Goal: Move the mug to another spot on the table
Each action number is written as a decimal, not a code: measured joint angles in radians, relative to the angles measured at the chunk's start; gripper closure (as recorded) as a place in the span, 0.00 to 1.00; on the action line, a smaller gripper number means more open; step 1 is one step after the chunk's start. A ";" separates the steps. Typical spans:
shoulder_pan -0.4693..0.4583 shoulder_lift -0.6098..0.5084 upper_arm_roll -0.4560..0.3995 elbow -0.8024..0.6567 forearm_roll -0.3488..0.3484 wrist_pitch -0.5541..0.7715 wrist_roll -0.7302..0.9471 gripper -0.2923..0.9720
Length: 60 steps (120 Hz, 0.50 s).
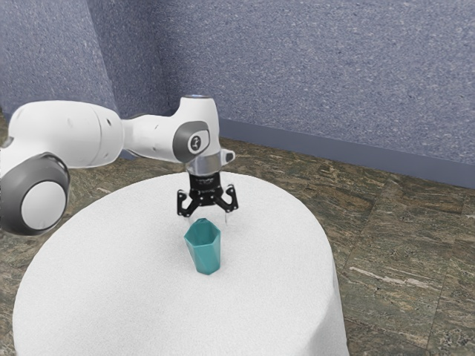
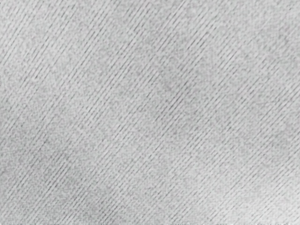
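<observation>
A teal faceted mug [image 1: 202, 249] stands upright near the middle of the round white-clothed table [image 1: 111, 297]. My black gripper [image 1: 207, 214] hangs just above and slightly behind the mug's rim, pointing down. Its fingers are spread wide and open, with nothing between them, and they do not touch the mug. The wrist view looks straight down at the white tablecloth [image 2: 150, 112] beside the mug.
The table's edge curves off toward the exterior view's right, with brown stone floor [image 1: 401, 245] beyond it and a blue-grey wall [image 1: 334, 67] behind. My white arm [image 1: 82, 141] reaches in from the exterior view's left.
</observation>
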 joint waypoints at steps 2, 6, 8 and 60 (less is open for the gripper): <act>0.003 0.004 -0.001 0.006 0.000 -0.006 0.005 0.23; 0.007 0.010 -0.002 0.013 0.000 -0.017 0.015 0.23; 0.009 0.012 -0.003 0.016 0.000 -0.022 0.020 0.23; 0.016 0.028 -0.026 0.048 0.001 -0.073 0.126 0.23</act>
